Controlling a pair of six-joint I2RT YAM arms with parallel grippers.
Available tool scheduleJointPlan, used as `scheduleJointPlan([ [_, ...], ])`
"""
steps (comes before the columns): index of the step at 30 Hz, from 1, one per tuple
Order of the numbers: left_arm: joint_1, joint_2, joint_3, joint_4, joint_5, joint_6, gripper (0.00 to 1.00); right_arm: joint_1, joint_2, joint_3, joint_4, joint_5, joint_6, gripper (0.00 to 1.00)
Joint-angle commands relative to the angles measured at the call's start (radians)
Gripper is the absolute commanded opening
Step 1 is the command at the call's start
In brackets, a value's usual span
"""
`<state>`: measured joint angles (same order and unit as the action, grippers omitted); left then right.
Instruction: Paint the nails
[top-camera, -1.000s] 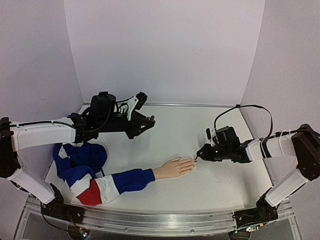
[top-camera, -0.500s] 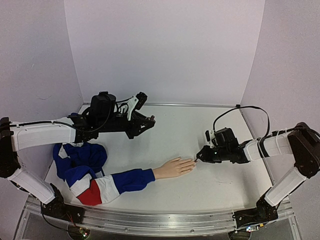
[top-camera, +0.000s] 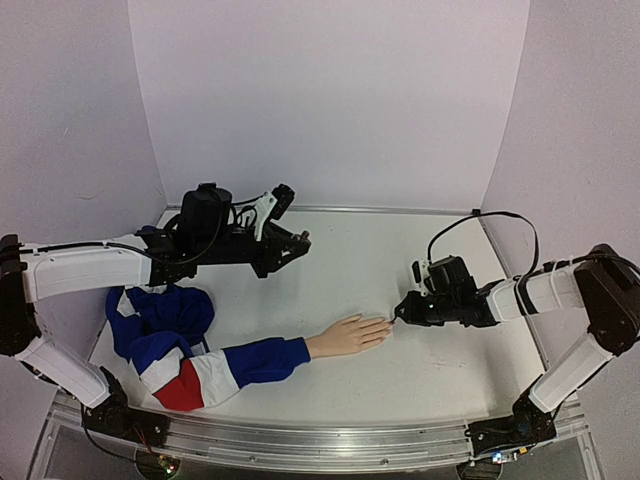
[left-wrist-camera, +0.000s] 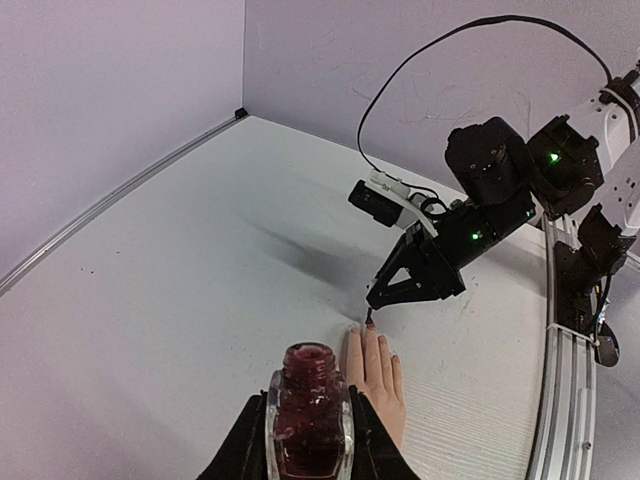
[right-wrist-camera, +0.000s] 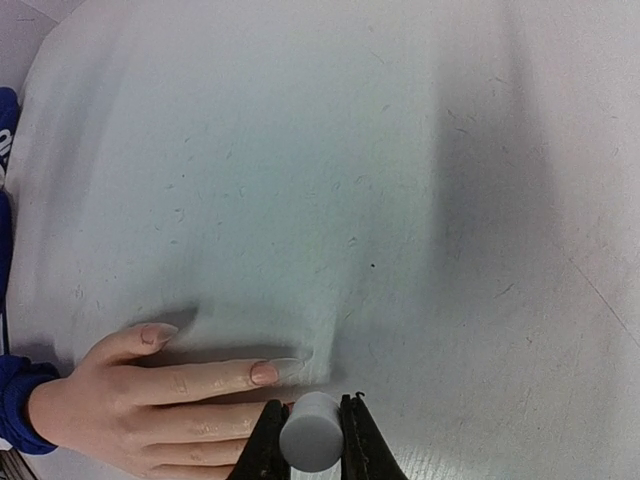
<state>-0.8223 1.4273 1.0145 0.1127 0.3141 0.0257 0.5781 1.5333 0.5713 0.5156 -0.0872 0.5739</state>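
Nails (right-wrist-camera: 264, 373), tiny and pale, sit on the peach plastic pretend hand (top-camera: 345, 335) on the white table (top-camera: 350, 260). Our right gripper (top-camera: 402, 310) pinches the pale brush cap (right-wrist-camera: 311, 432); our left gripper (top-camera: 298, 241) hugs the open dark-red glass bottle (left-wrist-camera: 308, 410). We should stroke slowly, only on nail.

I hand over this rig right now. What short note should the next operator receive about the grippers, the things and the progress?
The left gripper is shut on the open polish bottle, held upright above the table.
The right gripper is shut on the pale cap; its brush points at the fingertips of the mannequin hand.
That hand lies palm down, its sleeve toward the left arm.
Done: bottle opened, brush brought to the nails.
Left: thumb and index nails show no dark red in the right wrist view; the others I cannot judge.
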Motion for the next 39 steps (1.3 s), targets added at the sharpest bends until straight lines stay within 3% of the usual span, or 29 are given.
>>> scheduleJointPlan([
  [1, -0.005, -0.006, 0.056, 0.052, 0.016, 0.005, 0.0, -0.004, 0.007, 0.026, -0.011, 0.026, 0.01, 0.0],
  [22, -0.005, -0.005, 0.055, 0.051, 0.016, 0.009, 0.0, -0.004, -0.04, 0.031, -0.057, 0.073, -0.003, 0.0],
  [39, -0.005, -0.007, 0.061, 0.051, 0.025, 0.0, 0.0, -0.004, -0.055, -0.019, 0.032, -0.052, -0.04, 0.0],
])
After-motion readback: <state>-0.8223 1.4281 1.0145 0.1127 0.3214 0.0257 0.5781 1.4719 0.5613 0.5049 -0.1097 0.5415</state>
